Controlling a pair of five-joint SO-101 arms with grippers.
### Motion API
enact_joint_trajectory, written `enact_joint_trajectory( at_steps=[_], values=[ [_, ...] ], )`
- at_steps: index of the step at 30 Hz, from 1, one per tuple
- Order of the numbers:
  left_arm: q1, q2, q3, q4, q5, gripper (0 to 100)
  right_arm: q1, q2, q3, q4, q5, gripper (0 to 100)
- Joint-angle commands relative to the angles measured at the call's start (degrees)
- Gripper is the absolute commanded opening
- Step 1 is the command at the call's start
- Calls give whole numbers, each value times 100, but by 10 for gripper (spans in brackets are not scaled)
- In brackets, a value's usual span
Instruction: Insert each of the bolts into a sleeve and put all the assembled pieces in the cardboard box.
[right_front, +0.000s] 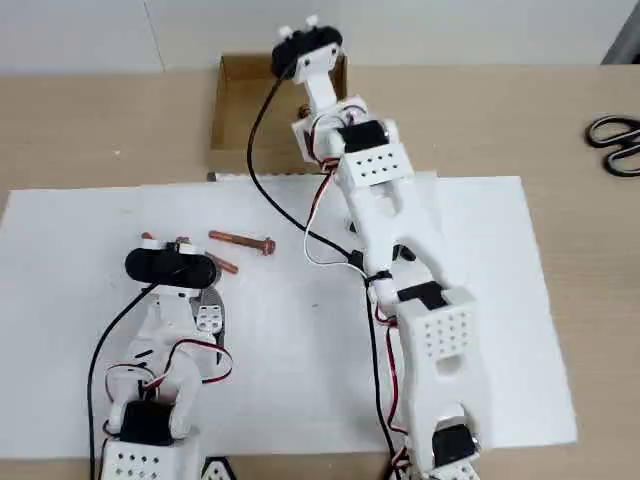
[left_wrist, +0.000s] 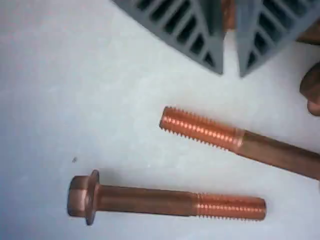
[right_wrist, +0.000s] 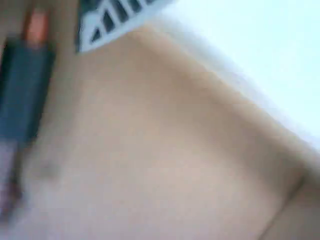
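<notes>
High view: right gripper (right_front: 306, 45) over cardboard box (right_front: 216, 100) at tabletop's far edge, jaw state unreadable, sleeved bolt (right_wrist: 25, 85) over box floor; if held, go lower mid-box before releasing.

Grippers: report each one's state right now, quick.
Left gripper: empty.
Right gripper: cannot be told; a sleeved bolt shows beside it.

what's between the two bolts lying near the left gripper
Just a bare strip of white paper between the flanged bolt and the other bolt, seen in the left wrist view.
</notes>
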Motion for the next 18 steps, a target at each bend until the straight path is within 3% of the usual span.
enact_joint_trajectory(
  at_steps=[1,10,15,18],
  values=[
    [-18,-62,-31,-105,-18,6,-31,-919,-316,1077,18,183],
    [-26,-62,-31,-105,-18,6,-31,-1534,-316,3881,35,183],
    [-26,-62,-31,-105,-18,6,4,-1560,-290,4101,79,184],
    [-26,-62,-31,-105,-18,6,-84,-1560,-255,4127,721,184]
  ],
)
